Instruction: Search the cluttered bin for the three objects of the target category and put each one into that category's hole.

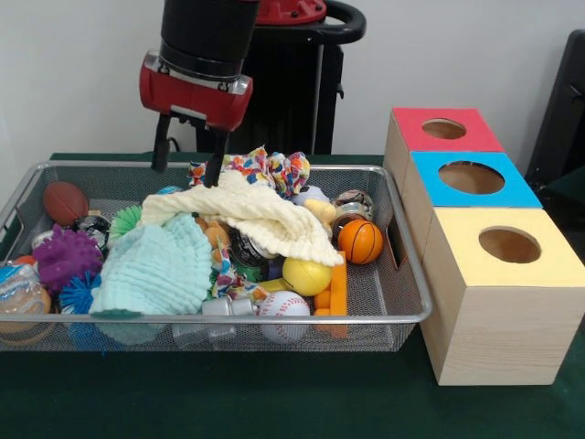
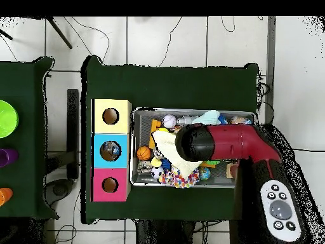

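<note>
My gripper hangs open over the middle of the wire mesh bin, its two dark fingers apart with nothing between them. Its right fingertip is just above the far end of a cream cloth draped over the pile. In the bin lie an orange basketball, a yellow ball, a baseball, a brown football, a purple spiky ball and a mint cloth. Overhead, the red arm hides the gripper and the middle of the bin.
Three wooden boxes with round holes stand in a row beside the bin: red-topped, blue-topped, yellow-topped. A patterned fabric piece lies at the bin's back. Something shows inside the blue box's hole from overhead.
</note>
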{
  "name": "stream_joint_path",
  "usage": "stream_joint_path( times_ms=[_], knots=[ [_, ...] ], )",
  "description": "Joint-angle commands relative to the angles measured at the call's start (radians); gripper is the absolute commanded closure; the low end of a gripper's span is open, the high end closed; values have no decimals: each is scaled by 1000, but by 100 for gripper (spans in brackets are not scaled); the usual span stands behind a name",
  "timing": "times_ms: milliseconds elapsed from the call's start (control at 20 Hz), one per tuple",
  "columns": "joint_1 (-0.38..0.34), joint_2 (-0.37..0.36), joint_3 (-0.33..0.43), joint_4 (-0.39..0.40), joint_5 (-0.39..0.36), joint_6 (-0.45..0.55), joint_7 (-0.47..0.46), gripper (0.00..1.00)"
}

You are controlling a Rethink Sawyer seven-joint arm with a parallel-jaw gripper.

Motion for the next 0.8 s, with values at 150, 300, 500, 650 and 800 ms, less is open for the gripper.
stream_joint_path(
  times_ms=[150,300,500,650,800],
  knots=[
    [-59,65,137,-8,-130,-45,-306,0],
    [-64,69,145,-16,-164,-56,-299,0],
    [-85,74,167,-25,-193,-57,-308,0],
    [-98,78,184,-33,-205,-48,-316,0],
    [-105,80,199,-48,-216,-31,-324,0]
  ],
)
